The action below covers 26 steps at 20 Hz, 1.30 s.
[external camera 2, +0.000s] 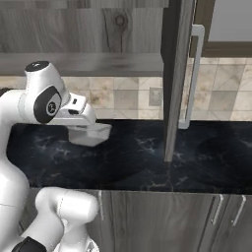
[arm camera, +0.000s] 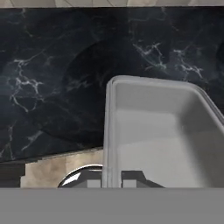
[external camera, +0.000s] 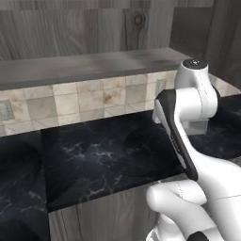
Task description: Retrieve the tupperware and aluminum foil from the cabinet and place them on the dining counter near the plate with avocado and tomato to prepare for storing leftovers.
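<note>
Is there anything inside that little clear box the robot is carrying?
The tupperware looks empty: bare greyish floor and walls. The gripper pinches its near wall, hiding a small strip there. Beneath it lies the black marble counter.

tupperware (arm camera: 162, 135) above counter (arm camera: 52, 87), below shelf (external camera 2: 98, 63)

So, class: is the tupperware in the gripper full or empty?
Empty. The hand view looks straight into the tupperware, showing bare grey walls and floor, with the gripper shut on its rim.
</note>
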Tool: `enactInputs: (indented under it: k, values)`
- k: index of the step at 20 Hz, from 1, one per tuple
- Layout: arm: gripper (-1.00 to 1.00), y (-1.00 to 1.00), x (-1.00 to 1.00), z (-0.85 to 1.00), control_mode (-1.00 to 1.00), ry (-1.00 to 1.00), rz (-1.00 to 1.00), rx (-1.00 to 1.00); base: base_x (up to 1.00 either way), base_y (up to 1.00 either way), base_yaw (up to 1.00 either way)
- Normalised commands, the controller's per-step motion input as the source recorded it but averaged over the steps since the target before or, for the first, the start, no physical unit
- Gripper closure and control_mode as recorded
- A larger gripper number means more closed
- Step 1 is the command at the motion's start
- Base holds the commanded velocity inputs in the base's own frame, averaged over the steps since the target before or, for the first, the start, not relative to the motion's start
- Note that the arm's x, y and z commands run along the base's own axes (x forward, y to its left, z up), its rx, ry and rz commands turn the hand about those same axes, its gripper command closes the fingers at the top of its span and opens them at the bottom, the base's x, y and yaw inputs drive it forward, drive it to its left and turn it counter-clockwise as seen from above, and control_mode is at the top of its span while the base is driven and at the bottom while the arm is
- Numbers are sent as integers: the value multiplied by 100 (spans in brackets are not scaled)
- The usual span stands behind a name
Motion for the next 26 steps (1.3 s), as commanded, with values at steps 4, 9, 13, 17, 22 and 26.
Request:
enactInputs:
  k: [4, 9, 13, 17, 22, 26]
  values:
    - [100, 0, 0, 0, 100, 0, 0, 0, -100, 2, -18]
    - [100, 0, 0, 0, 100, 0, 0, 0, -88, -15, -52]
    - [100, 0, 0, 0, 100, 0, 0, 0, -25, -43, -68]
    - [100, 0, 0, 0, 100, 0, 0, 0, 0, -41, -73]
    - [100, 0, 0, 0, 100, 0, 0, 0, 16, -30, -71]
    - [100, 0, 0, 0, 100, 0, 0, 0, 62, -18, -60]
